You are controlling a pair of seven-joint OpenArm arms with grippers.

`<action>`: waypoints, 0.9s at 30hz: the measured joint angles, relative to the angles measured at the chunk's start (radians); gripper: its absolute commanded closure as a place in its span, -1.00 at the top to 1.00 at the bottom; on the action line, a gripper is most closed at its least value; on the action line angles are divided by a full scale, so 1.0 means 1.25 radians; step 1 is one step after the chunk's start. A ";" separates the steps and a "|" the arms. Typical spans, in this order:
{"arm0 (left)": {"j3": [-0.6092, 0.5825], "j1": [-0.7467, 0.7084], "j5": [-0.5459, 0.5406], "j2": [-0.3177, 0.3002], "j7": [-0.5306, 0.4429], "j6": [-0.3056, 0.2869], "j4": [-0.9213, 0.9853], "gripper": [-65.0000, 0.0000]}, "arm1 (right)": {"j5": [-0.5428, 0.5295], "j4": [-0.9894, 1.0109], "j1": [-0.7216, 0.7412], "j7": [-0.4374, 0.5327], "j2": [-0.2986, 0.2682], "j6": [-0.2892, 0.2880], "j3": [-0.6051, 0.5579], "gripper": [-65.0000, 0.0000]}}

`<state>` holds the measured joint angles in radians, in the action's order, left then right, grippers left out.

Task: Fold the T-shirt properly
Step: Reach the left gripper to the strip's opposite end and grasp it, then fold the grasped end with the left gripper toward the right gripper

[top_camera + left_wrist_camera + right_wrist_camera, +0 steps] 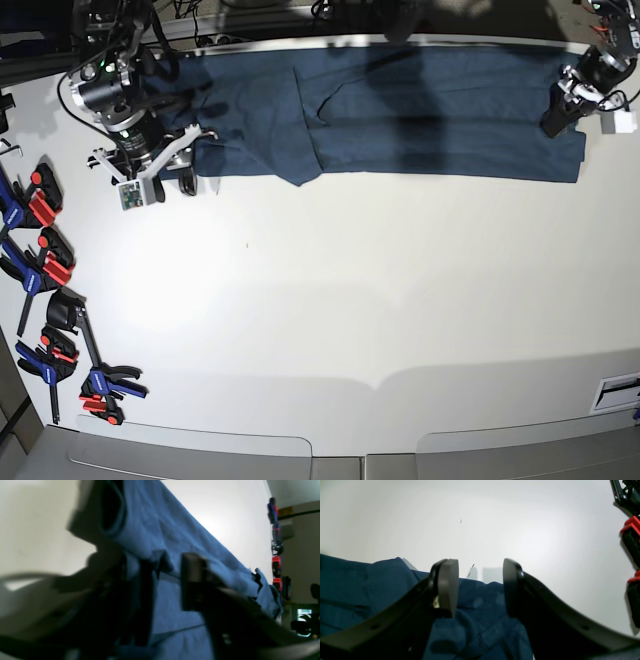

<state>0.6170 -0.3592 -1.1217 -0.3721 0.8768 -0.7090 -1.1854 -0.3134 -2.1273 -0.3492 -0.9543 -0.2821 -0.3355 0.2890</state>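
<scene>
In the left wrist view, the left gripper (160, 585) is seen closing on shirt (175, 550) cloth. In the right wrist view, the right gripper (480, 587) is held apart over the shirt's edge. In the base view, the shirt is spread along the table's (350, 300) far edge.

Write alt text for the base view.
A dark blue T-shirt lies stretched in a long band along the table's far edge, a gripper at each end: right gripper at image left, left gripper at image right. Clamps line the table's left side.
</scene>
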 measured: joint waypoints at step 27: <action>-0.062 -0.107 -0.087 0.158 0.097 0.016 -0.506 -1.00 | 0.072 0.164 0.000 0.040 -0.001 0.057 0.170 -0.17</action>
<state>0.5392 -0.4927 -1.2301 -0.1749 0.9985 -0.6884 -1.8179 -0.2234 -1.9221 -0.3492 -0.9047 -0.2832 -0.2646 0.5018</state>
